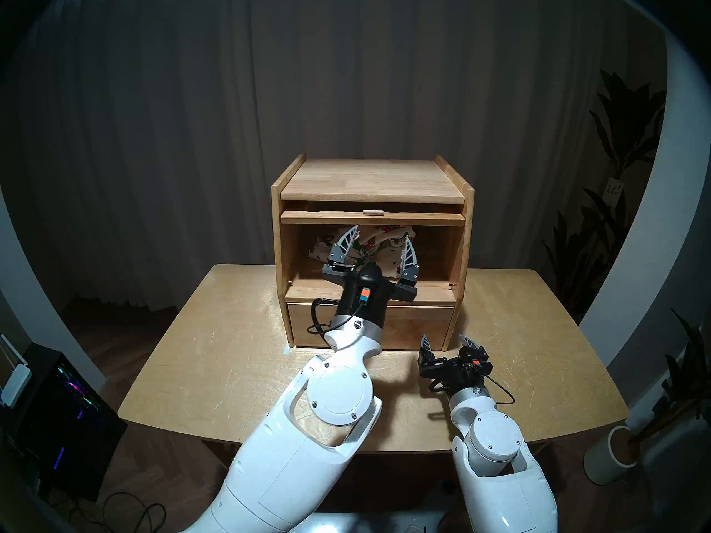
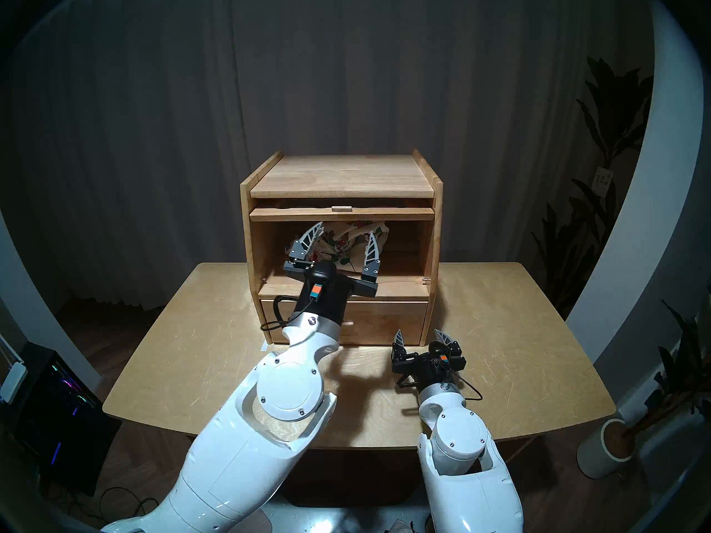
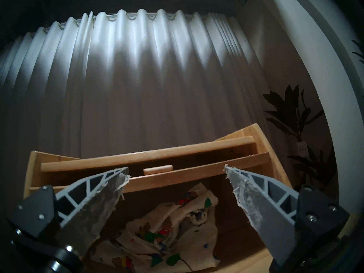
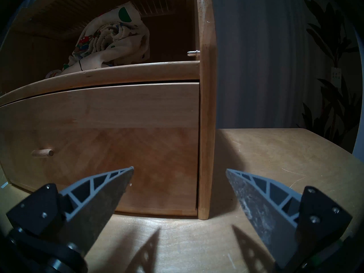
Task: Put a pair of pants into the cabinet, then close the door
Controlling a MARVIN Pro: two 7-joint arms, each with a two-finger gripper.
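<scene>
Pants inside cabinet, door up, both grippers empty.

My left gripper (image 1: 379, 238) sits at the mouth of the cabinet (image 1: 467, 232) compartment, jaws spread wide and holding nothing; the pants (image 3: 167, 233) lie crumpled on the compartment floor, toward its left half, just beyond my fingertips (image 3: 120, 178). The door (image 1: 371, 217) is slid back flat under the top board, only its front edge and knob (image 1: 373, 212) showing. My right gripper (image 1: 446, 342) hovers low over the table (image 1: 200, 343), just in front of the cabinet's right lower corner, jaws wide apart, empty. The drawer (image 4: 118, 109) is closed, its pull (image 4: 42, 153) to the left in the right wrist view.
</scene>
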